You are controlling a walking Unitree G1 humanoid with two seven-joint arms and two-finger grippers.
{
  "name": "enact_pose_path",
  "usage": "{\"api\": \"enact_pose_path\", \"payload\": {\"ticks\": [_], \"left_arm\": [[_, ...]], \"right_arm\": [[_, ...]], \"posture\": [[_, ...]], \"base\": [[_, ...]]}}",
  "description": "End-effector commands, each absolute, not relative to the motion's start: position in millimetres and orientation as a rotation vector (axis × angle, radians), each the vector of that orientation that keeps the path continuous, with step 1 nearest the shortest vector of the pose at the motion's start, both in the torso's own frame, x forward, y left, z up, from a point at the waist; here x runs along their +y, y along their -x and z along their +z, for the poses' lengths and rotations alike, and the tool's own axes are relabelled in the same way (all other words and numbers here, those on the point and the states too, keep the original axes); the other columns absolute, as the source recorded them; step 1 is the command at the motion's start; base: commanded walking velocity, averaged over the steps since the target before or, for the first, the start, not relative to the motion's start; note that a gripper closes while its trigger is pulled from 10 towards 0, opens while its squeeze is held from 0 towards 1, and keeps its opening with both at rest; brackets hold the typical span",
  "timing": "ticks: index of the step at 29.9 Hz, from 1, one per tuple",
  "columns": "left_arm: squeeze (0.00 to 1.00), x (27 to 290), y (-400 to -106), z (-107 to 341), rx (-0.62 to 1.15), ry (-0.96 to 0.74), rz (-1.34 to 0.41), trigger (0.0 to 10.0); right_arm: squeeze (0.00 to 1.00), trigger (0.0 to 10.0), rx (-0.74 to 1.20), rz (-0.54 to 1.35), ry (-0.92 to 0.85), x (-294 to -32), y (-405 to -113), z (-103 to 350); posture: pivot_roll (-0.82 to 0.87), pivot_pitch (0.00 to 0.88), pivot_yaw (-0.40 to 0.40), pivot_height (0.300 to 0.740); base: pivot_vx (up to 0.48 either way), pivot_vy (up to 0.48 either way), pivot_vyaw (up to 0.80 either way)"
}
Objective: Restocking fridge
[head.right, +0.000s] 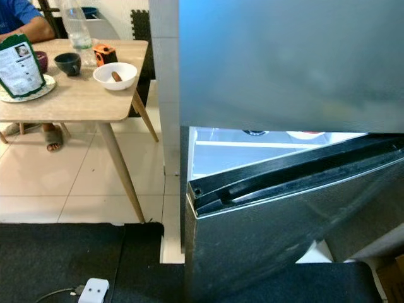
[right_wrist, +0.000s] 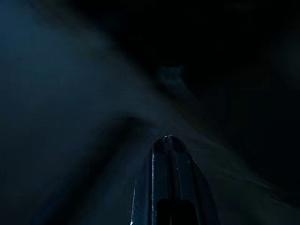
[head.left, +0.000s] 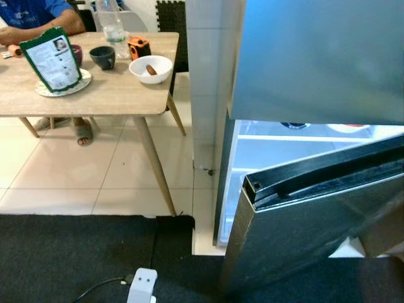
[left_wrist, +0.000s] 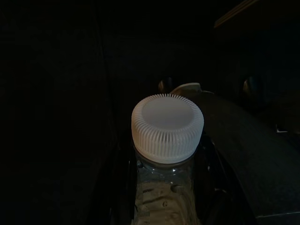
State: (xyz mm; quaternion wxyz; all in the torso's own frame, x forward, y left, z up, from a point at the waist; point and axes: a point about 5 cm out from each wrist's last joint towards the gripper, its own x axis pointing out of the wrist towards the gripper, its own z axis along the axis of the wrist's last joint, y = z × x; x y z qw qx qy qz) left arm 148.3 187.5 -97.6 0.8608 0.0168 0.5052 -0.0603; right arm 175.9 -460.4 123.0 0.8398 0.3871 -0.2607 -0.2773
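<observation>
While the left gripper [left_wrist: 164, 197] is holding a water bottle [left_wrist: 167, 140] upright, its jaws are clenching the neck just under the white cap [left_wrist: 167, 127], one finger on either side. The right gripper [right_wrist: 168, 138] is showing its jaws pressed together, empty. The lower fridge door [head.left: 315, 221] is standing partly open, the lit shelf [head.left: 303, 137] behind it. Judged step: carrying stock to the fridge; next, the door is needing wider swing.

you've got no legible text here: the green and white printed pouch [head.left: 53, 58] standing on the light wooden table [head.left: 107, 95] carries lines of print and a small picture, but it's all too small to read.
</observation>
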Motion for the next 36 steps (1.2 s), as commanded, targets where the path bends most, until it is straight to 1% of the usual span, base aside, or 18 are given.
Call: {"api": "enact_pose_path", "payload": {"ticks": [1,5,8,9,10,11,12,13,14,18,21,23,24,27,30,32,34,36], "left_arm": [[0.00,180.4,-130.2,-105.4,1.132,-0.001,-0.133,10.0],[0.00,184.0,-134.6,-103.5,1.116,-0.004,-0.118,10.0],[0.00,185.0,-135.0,-103.3,1.113,-0.001,-0.107,10.0],[0.00,185.6,-134.9,-103.3,1.113,0.001,-0.100,10.0],[0.00,185.6,-134.9,-103.3,1.113,0.001,-0.100,10.0],[0.00,187.0,-134.2,-103.5,1.115,0.004,-0.085,10.0],[0.00,187.4,-134.1,-103.5,1.116,0.004,-0.081,10.0],[0.00,189.6,-134.9,-103.0,1.110,0.011,-0.059,10.0],[0.00,189.6,-134.9,-103.0,1.110,0.011,-0.059,10.0],[0.00,197.9,-139.8,-100.3,1.088,0.010,-0.004,10.0],[0.00,201.7,-142.6,-98.8,1.076,0.014,0.024,10.0],[0.00,217.4,-153.8,-91.9,1.030,0.001,0.108,10.0],[0.00,217.4,-153.8,-91.9,1.030,0.001,0.108,10.0],[0.00,243.1,-175.0,-76.4,0.957,-0.113,0.151,10.0],[0.00,247.2,-178.8,-73.3,0.945,-0.134,0.150,10.0],[0.00,258.6,-184.8,-67.1,0.972,-0.293,0.047,10.0],[0.00,258.6,-184.8,-67.1,0.972,-0.293,0.047,10.0],[0.00,269.4,-183.9,-64.2,1.012,-0.474,-0.022,10.0]], "right_arm": [[0.00,10.0,-0.497,-0.686,-0.830,-460.3,-166.9,106.9],[0.00,10.0,-0.103,-0.963,-0.864,-433.7,-134.5,31.9],[0.00,10.0,0.015,-1.042,-0.882,-420.1,-121.7,8.6],[0.00,10.0,0.099,-1.053,-0.867,-410.5,-117.6,-3.3],[0.00,10.0,0.099,-1.053,-0.867,-410.5,-117.6,-3.3],[0.00,10.0,0.259,-1.047,-0.860,-387.6,-109.1,-27.1],[0.00,10.0,0.299,-1.044,-0.860,-381.2,-106.4,-33.2],[0.00,10.0,0.479,-1.041,-0.819,-361.3,-96.4,-51.5],[0.00,10.0,0.479,-1.041,-0.819,-361.3,-96.4,-51.5],[0.00,10.0,0.680,-0.935,-0.750,-328.4,-92.8,-72.2],[0.00,10.0,0.735,-0.881,-0.709,-320.3,-94.9,-75.7],[0.00,10.0,0.814,-0.800,-0.654,-307.2,-99.1,-81.0],[0.00,10.0,0.814,-0.800,-0.654,-307.2,-99.1,-81.0],[0.00,10.0,0.861,-0.764,-0.603,-302.2,-103.1,-82.5],[0.00,10.0,0.867,-0.762,-0.594,-302.3,-103.5,-82.4],[0.00,10.0,0.876,-0.754,-0.567,-303.2,-104.6,-81.7],[0.00,10.0,0.876,-0.754,-0.567,-303.2,-104.6,-81.7],[0.00,10.0,0.884,-0.754,-0.558,-303.1,-104.0,-82.0]], "posture": [[-0.10,0.103,-0.043,0.740],[-0.10,0.106,-0.044,0.740],[-0.10,0.106,-0.044,0.740],[-0.11,0.106,-0.040,0.740],[-0.11,0.106,-0.040,0.740],[-0.11,0.106,-0.040,0.740],[-0.11,0.106,-0.040,0.740],[-0.11,0.106,-0.040,0.740],[-0.11,0.106,-0.040,0.740],[-0.10,0.105,-0.036,0.740],[-0.10,0.105,-0.036,0.740],[-0.10,0.104,-0.029,0.740],[-0.10,0.104,-0.029,0.740],[-0.10,0.105,-0.027,0.740],[-0.10,0.105,-0.027,0.740],[-0.10,0.104,-0.024,0.740],[-0.10,0.104,-0.024,0.740],[-0.10,0.106,-0.018,0.740]], "base": [[0.000,0.000,0.00],[0.000,0.000,0.00],[0.000,0.000,0.00],[0.000,0.000,0.00],[0.000,0.000,0.00],[0.000,0.000,0.00],[0.000,0.000,0.00],[0.000,0.000,0.00],[0.000,0.000,0.00],[0.000,0.000,0.00],[0.000,0.000,0.00],[0.000,0.000,0.00],[0.000,0.000,0.00],[0.000,0.000,0.00],[0.000,0.000,0.00],[0.000,0.000,0.00],[0.000,0.000,0.00],[0.000,0.000,0.00]]}}
